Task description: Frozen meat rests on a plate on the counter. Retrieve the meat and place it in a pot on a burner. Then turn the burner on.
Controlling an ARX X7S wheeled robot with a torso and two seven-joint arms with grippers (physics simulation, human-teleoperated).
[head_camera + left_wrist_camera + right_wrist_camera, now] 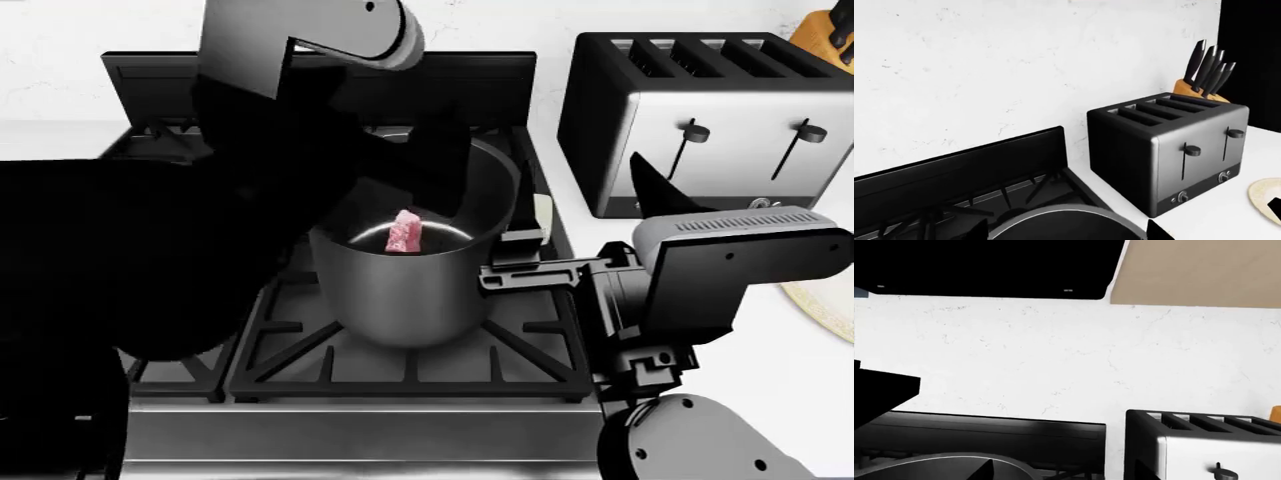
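1. Left wrist view: toaster straight ahead past the jaws, knife block behind it, pot rim curving just beneath. A sliver of plate on the counter off to the far side, nothing visible on the part in view. Only dark finger tips at the frame edge; gap unreadable here.

2. Head view: meat lying inside the pot, leaning on the inner wall, well below the left gripper. Dark fingers spread above the rim with nothing between them, so parted and empty, probably held high for a clean drop. Pot seated on the grate; the burner itself hidden under it. Right gripper just beside the pot's outer wall, near a cream handle, likely parked clear of the drop. Fingertips end-on and dark; open or closed cannot be told.

3. Right wrist view: pot rim low and near the jaws, toaster to one side, wall beyond. Fingers barely in frame, no help on jaw state.

4. Judgement: meat step looks done; knob still to turn, and no knob visible in any view.
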